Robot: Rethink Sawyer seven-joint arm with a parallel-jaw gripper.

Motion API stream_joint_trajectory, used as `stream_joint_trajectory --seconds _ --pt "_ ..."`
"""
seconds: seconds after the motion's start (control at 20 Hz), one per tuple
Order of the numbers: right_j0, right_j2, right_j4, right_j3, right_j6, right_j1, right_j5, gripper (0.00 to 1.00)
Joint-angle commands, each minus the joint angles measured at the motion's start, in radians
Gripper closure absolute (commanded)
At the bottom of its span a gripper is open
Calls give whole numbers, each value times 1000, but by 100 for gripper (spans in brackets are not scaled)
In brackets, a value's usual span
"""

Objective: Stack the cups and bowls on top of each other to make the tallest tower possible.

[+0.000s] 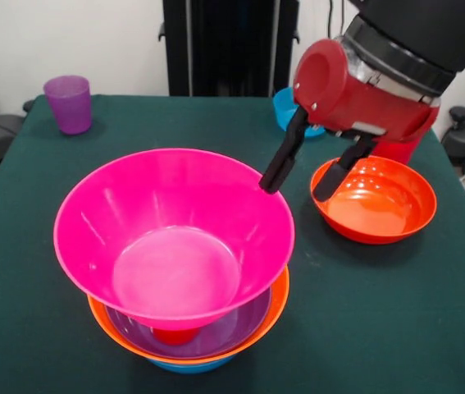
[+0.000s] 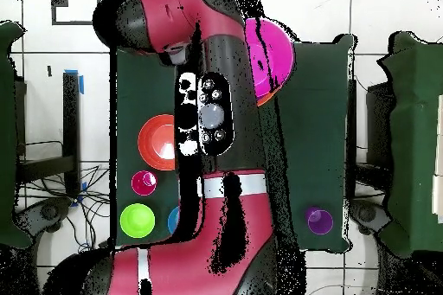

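The tower stands at the table's front: a large pink bowl (image 1: pixel 175 238) tilts on top, over a purple bowl (image 1: pixel 232 328), an orange bowl (image 1: pixel 277 300) and a blue one (image 1: pixel 187 366). A red cup (image 1: pixel 175 335) shows under the pink bowl. My gripper (image 1: pixel 299 189) is open and empty, between the pink bowl's right rim and a red-orange bowl (image 1: pixel 376 201). One finger (image 1: pixel 281 160) is at the pink rim, the other (image 1: pixel 335 174) over the red-orange bowl's edge. In the overhead view the arm hides the gripper; the pink bowl (image 2: pixel 275 45) and red-orange bowl (image 2: pixel 156 140) show.
A purple cup (image 1: pixel 69 103) stands at the far left corner, at the lower right in the overhead view (image 2: pixel 319 219). A small blue bowl (image 1: pixel 284 111) sits behind the gripper. Overhead shows a red cup (image 2: pixel 144 182), a green bowl (image 2: pixel 137 220) and the blue bowl (image 2: pixel 173 220) near the robot's base.
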Motion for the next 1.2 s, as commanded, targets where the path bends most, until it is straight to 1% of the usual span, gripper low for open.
stream_joint_trajectory --seconds 0.05,0.25,0.55,0.9,1.2 --pt "27 80 22 -45 -273 -10 163 0" --pt "28 87 46 -56 -254 -10 194 0" --pt "45 106 104 -80 -171 22 237 0" --pt "101 100 128 -142 -85 56 302 0" --pt "140 89 130 -173 -40 85 300 0"
